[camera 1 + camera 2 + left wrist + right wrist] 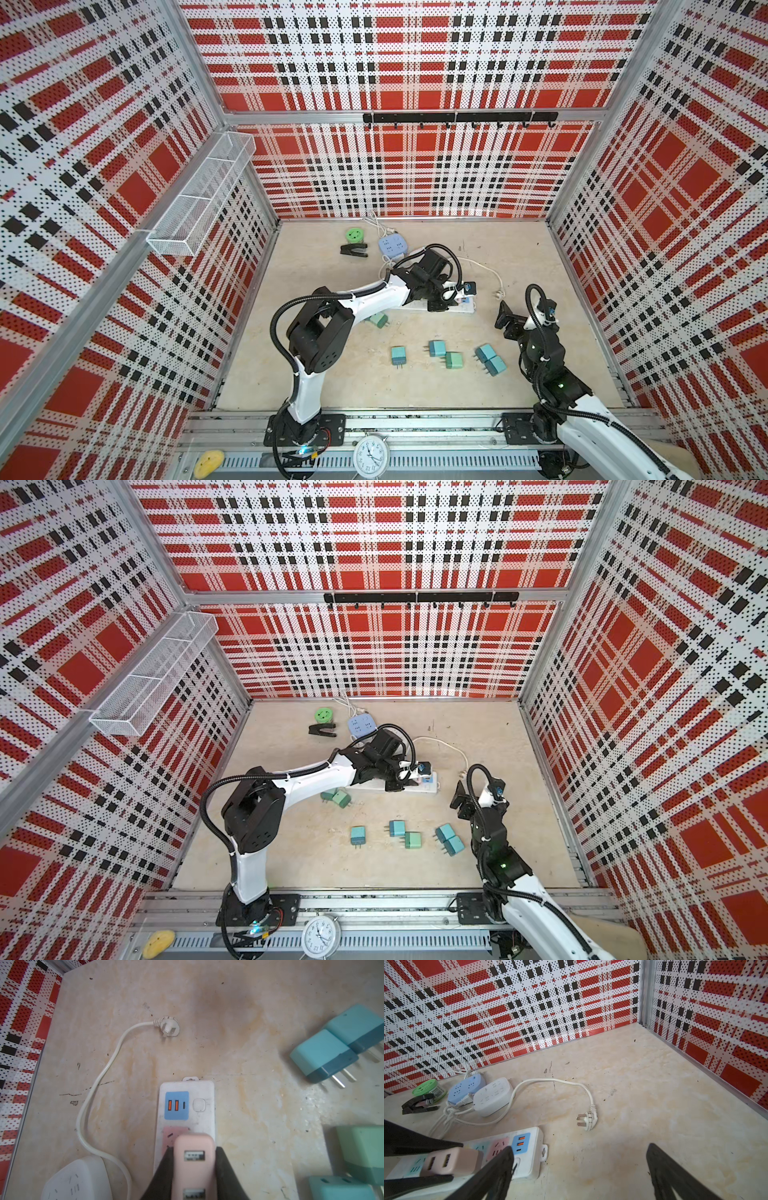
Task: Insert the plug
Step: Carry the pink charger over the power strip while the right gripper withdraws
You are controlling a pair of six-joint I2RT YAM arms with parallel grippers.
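Red, black and white plaid walls (415,62) enclose a beige, marbled counter (332,386). Near its middle lies a white power strip (205,1093), with a blue USB panel at one end and a pink socket panel beside that. We see the left pincer (194,1167) clamped on the pink plug (194,1147), one black finger on each side. The plug sits over the strip at the pink socket panel, and its two USB ports face the wrist camera. We cannot tell whether its prongs have entered the socket.

The right pincer (579,1151) hangs with its jaws spread wide and nothing between them. It is toward the counter's right edge, just beyond the strip's USB end.

A white corded plug (588,1119) lies loose on the counter between the strip and the right edge. Its cord runs to a white socket block (494,1095), and a pale blue socket block (467,1087) touches that one near the back edge. Several teal and green plugs (436,348) lie between the strip and the front edge.
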